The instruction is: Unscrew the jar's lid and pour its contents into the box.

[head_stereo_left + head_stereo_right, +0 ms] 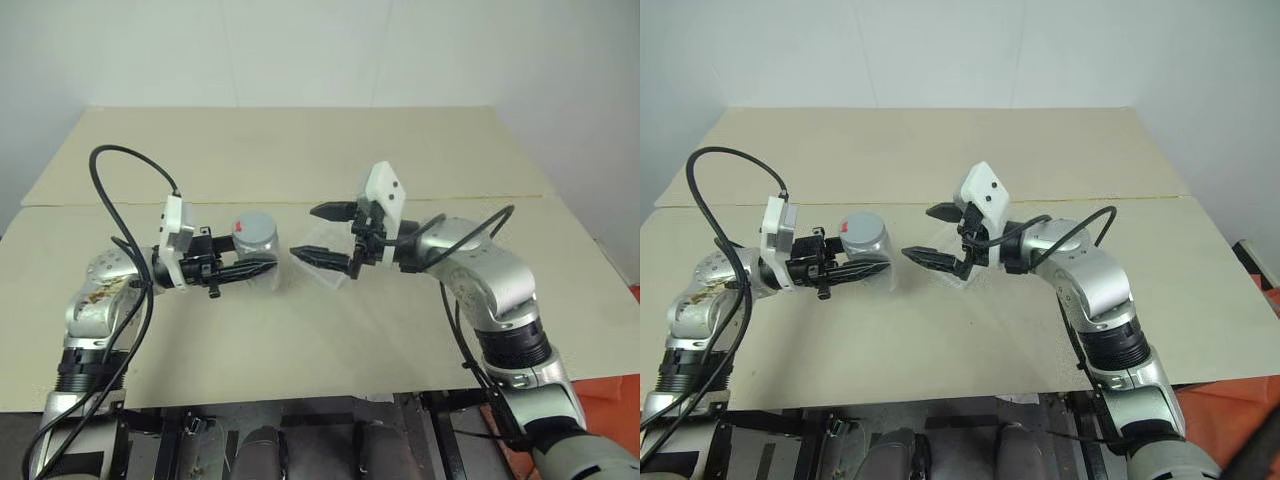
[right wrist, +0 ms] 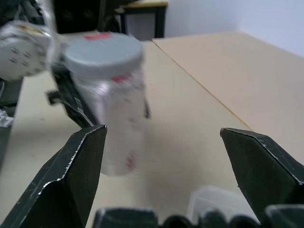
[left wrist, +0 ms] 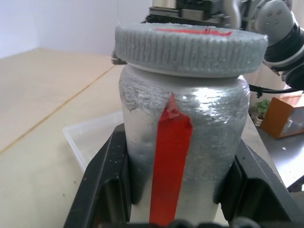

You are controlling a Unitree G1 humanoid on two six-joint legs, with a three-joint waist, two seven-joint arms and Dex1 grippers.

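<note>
Upright, the jar (image 1: 256, 238) stands with its long axis vertical and its top facing up, held above the beige surface (image 1: 300, 150) near the middle of the scene. Its grey lid (image 3: 190, 46) sits on top, ribbed around the edge, with a strip of red on its upper face; a red strip also runs down the silvery body. The left tool (image 1: 252, 268) points level toward the robot's right and is clamped on the jar's lower body, one black finger (image 3: 107, 190) pressed against each side. The right tool (image 1: 328, 235) faces it from the other side, pointing level toward the jar, its two fingers spread wide apart and holding nothing; the tips stand just beside the jar without touching it. The clear box (image 3: 92, 137) lies on the surface beneath and between the two tools.
</note>
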